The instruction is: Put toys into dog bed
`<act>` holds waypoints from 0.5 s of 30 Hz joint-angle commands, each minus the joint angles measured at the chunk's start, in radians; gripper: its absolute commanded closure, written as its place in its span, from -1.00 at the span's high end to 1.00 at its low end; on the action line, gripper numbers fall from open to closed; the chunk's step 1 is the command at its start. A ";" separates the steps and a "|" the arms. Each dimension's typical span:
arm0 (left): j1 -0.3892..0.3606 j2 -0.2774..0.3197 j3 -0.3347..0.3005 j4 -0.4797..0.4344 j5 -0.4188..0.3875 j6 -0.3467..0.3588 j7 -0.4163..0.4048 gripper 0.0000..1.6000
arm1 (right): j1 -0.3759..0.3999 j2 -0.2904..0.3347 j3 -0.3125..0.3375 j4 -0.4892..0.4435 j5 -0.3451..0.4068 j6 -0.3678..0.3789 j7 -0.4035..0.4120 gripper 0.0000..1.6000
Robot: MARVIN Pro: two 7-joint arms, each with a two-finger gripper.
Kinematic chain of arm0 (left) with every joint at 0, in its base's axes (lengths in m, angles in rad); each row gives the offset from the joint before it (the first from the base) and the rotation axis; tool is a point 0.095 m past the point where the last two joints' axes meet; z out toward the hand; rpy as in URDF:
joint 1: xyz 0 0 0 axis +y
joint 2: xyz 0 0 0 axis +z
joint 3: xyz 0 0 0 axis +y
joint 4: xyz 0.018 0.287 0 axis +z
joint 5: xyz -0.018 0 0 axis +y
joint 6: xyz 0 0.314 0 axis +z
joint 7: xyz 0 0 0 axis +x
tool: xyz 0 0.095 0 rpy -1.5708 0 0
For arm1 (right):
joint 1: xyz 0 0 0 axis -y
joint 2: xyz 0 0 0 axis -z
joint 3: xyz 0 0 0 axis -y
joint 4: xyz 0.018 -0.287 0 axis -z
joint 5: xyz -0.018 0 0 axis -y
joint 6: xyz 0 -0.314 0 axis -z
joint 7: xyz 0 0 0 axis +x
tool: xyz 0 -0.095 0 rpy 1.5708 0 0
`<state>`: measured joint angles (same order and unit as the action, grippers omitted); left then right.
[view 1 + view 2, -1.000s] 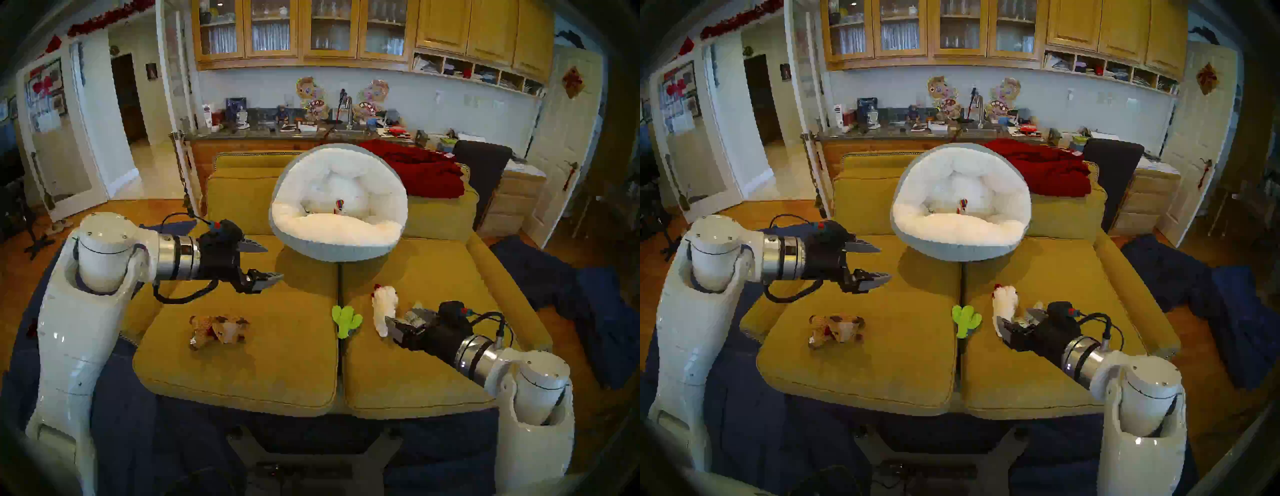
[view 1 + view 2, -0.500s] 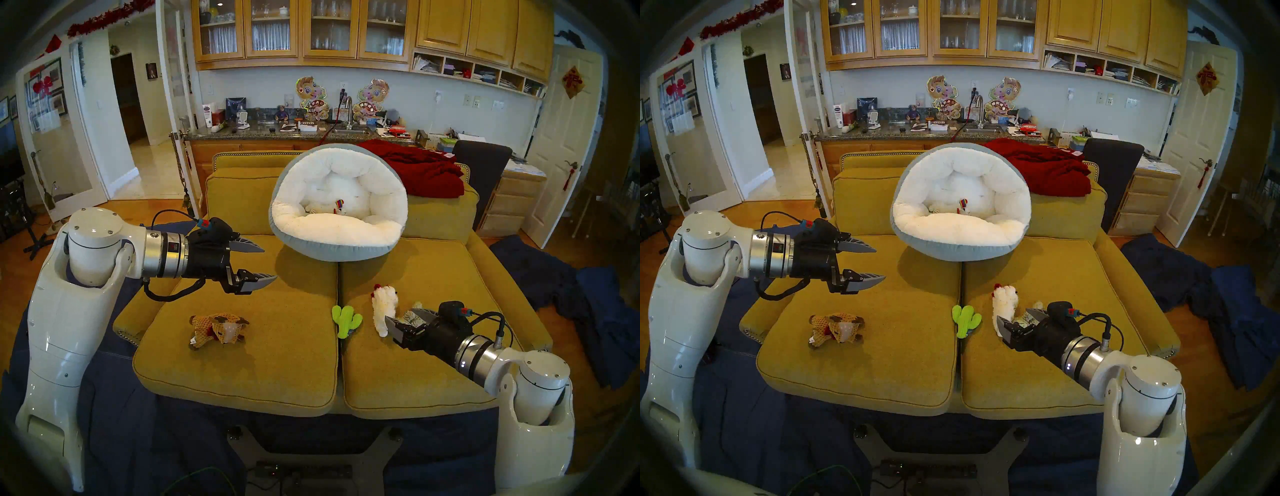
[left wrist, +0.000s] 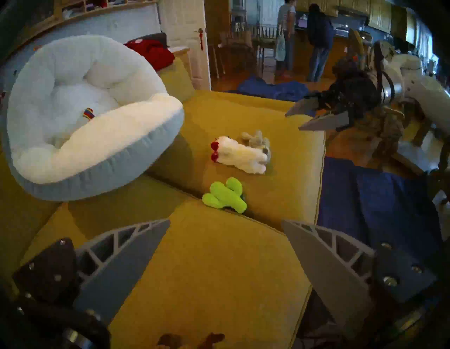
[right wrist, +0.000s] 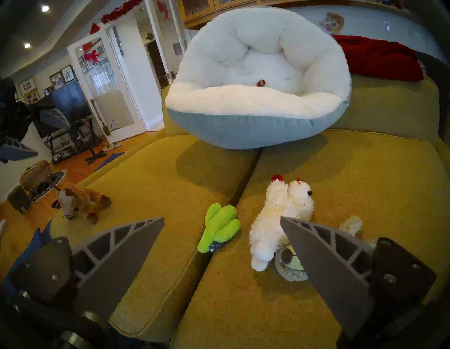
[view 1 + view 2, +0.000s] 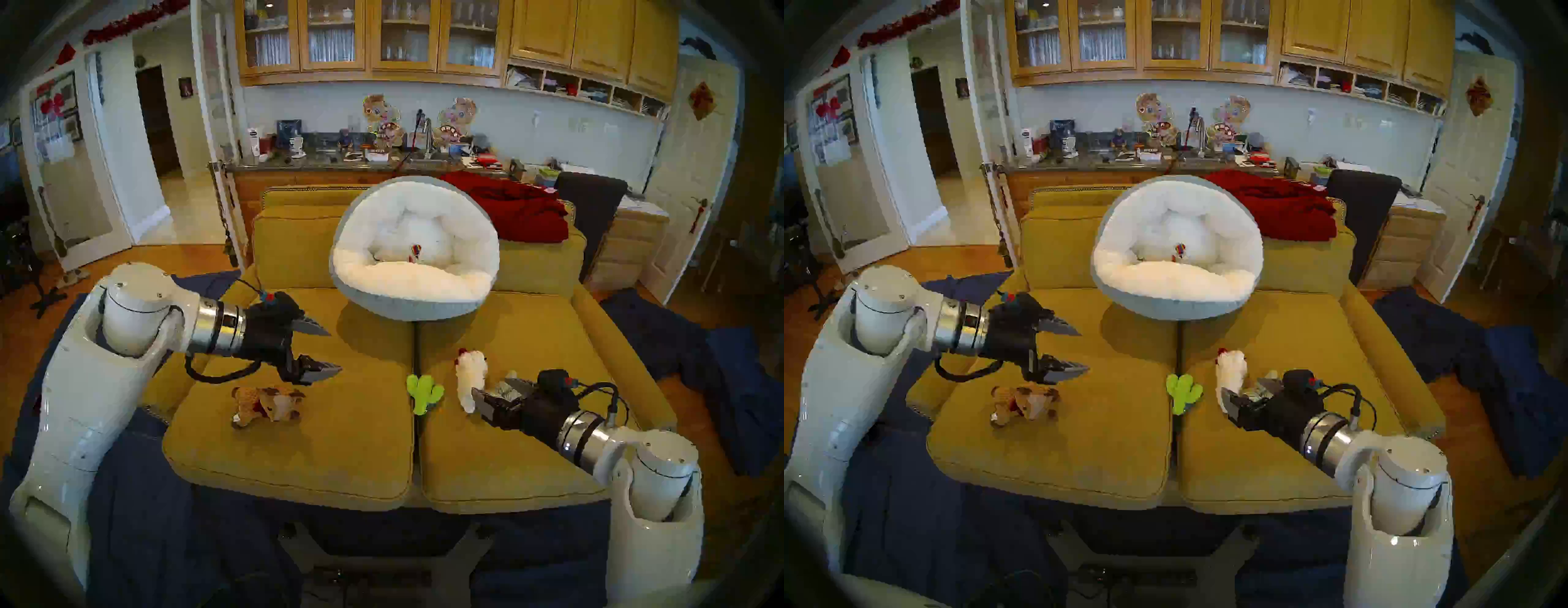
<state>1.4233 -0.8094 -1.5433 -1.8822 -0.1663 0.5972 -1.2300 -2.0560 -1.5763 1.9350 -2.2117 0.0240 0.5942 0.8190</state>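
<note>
1. Nearest the robot, the brown knitted reindeer [image 5: 268, 405] lies on its side on the left seat cushion [image 5: 297, 458] of the sofa. The left hand [image 5: 329, 349] hangs just beyond and above it, fingers spread wide, empty. The step in hand is judged to be the approach to this toy.

2. To do it well: pitch the wrist further down, centre the open fingers over the toy's body, not its limbs, descend until the tips press lightly into the cushion, then close. The knit is soft, so a deep bite is advisable.

3. On the right cushion, the right hand [image 4: 221, 226] is open and empty, low beside the fluffy white animal [image 4: 280, 219]; the shaggy grey-beige toy [image 4: 291, 265] lies against that animal, under the right finger. The lime-green cactus [image 5: 424, 392] rests at the seam between the cushions.

4. Farthest, the dog bed [image 5: 475, 237] leans on the sofa back; the small white-and-rainbow toy [image 5: 415, 251] is already inside.

5. Change from one second ago: the left hand has dropped and tilted toward the reindeer. The right hand and all toys are unmoved.
</note>
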 commanded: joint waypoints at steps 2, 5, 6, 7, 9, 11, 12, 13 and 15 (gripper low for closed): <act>0.012 0.068 -0.028 -0.014 0.023 -0.035 -0.026 1.00 | 0.010 0.002 -0.002 -0.032 -0.001 -0.008 -0.001 1.00; 0.036 0.080 -0.047 -0.012 0.030 -0.047 -0.031 1.00 | 0.010 0.002 -0.002 -0.032 -0.001 -0.008 -0.001 1.00; 0.045 0.084 -0.052 -0.011 0.038 -0.053 -0.028 1.00 | 0.010 0.002 -0.002 -0.032 -0.001 -0.008 -0.001 1.00; 0.050 0.085 -0.057 -0.008 0.039 -0.058 -0.029 1.00 | 0.010 0.002 -0.002 -0.032 -0.001 -0.008 -0.001 1.00; 0.058 0.087 -0.063 -0.006 0.047 -0.064 -0.028 1.00 | 0.010 0.002 -0.002 -0.032 -0.001 -0.008 -0.001 1.00; 0.068 0.086 -0.068 0.000 0.055 -0.077 -0.025 1.00 | 0.010 0.002 -0.002 -0.032 -0.001 -0.008 -0.001 1.00; 0.072 0.085 -0.069 0.003 0.061 -0.081 -0.021 1.00 | 0.010 0.002 -0.002 -0.032 -0.001 -0.008 -0.001 1.00; 0.075 0.084 -0.069 0.007 0.066 -0.087 -0.018 1.00 | 0.010 0.002 -0.002 -0.032 -0.001 -0.008 -0.001 1.00; 0.078 0.082 -0.066 0.014 0.080 -0.093 -0.009 1.00 | 0.010 0.002 -0.002 -0.032 -0.001 -0.008 -0.001 1.00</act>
<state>1.4964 -0.7380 -1.5825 -1.8775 -0.0991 0.5333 -1.2594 -2.0561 -1.5770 1.9350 -2.2119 0.0233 0.5939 0.8190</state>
